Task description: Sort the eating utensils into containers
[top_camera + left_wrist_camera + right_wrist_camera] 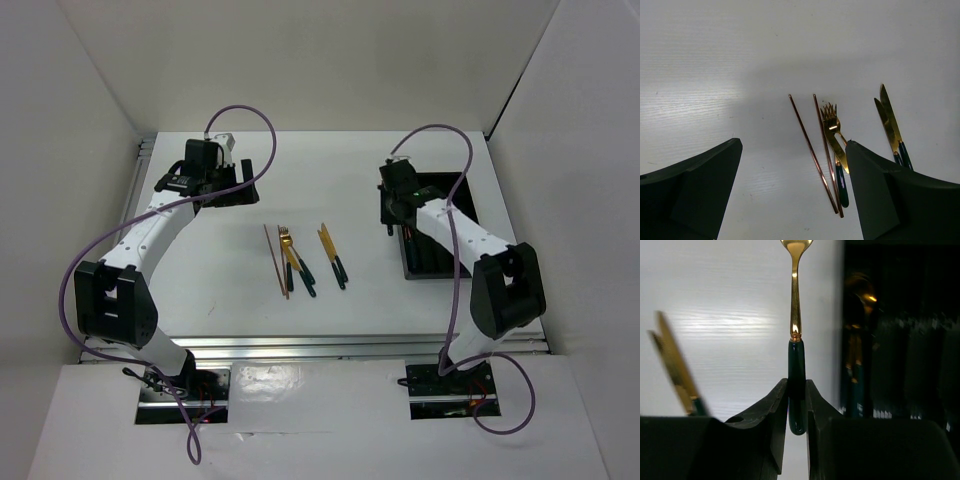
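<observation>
My right gripper (797,386) is shut on the dark teal handle of a gold-headed spoon (796,352), which points away from it over the white table. The black tray (900,340) lies just right of the spoon, with a gold and teal utensil (858,347) in a near compartment. In the top view the right gripper (392,214) is at the left edge of the tray (425,265). My left gripper (795,192) is open and empty, high above the table. Two chopsticks (815,150), a fork (832,131) and two gold, teal-handled knives (890,120) lie ahead of it, at the table's middle (300,258).
The dark flat shape at the back left in the top view is part of the left gripper itself. White walls enclose the table on three sides. The two knives also show blurred at the left of the right wrist view (672,362).
</observation>
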Motion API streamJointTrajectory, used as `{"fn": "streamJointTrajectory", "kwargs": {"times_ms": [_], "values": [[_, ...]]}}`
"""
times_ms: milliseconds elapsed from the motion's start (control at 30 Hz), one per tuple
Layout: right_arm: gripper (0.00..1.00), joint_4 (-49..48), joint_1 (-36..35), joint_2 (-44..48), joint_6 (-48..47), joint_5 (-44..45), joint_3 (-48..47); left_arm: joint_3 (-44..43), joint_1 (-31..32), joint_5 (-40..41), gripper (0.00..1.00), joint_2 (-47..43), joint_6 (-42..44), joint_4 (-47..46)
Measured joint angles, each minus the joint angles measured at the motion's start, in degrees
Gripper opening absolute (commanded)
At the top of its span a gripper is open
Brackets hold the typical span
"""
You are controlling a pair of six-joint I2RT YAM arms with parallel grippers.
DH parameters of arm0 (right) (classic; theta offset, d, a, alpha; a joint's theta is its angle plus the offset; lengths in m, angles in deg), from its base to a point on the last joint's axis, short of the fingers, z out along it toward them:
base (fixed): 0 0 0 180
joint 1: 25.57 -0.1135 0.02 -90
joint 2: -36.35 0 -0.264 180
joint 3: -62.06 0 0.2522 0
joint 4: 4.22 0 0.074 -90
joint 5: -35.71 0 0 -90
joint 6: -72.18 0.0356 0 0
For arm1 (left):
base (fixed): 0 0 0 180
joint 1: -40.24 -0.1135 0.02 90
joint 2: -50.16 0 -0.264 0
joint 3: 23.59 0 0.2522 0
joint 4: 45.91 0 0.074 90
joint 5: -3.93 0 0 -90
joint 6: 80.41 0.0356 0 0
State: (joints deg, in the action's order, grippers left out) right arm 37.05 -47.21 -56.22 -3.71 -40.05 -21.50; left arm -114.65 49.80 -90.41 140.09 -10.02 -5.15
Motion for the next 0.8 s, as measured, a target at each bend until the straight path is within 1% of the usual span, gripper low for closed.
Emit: {"fn": "streamJointTrajectory", "kwargs": {"times_ms": [100, 233, 267, 333, 633, 800], "values": [[0.1, 2.3, 3.0, 0.2, -0.1, 2.2, 2.5, 0.0, 0.0, 0.0, 1.0, 0.0, 0.0, 0.0], [0.1, 6.3, 7.5, 0.4, -0.3, 3.8, 2.9, -0.1, 0.0, 0.0, 1.0, 0.0, 0.0, 0.2], [0.13, 6.8, 8.3, 0.5, -0.5, 4.1, 2.9, -0.3, 0.0, 0.1, 1.0, 0.0, 0.0, 0.3], [0.16, 8.1, 9.5, 0.7, -1.0, 5.0, 2.9, -0.6, 0.0, 0.2, 1.0, 0.0, 0.0, 0.3], [0.18, 10.0, 9.5, 1.0, -4.0, 8.8, 2.9, -1.0, 0.0, 1.7, 1.0, 0.0, 0.2, 0.5], [0.18, 9.9, 9.5, -0.6, -5.2, 10.5, 3.0, -1.0, 0.0, 2.4, 1.0, 0.0, 0.2, 0.5]]}}
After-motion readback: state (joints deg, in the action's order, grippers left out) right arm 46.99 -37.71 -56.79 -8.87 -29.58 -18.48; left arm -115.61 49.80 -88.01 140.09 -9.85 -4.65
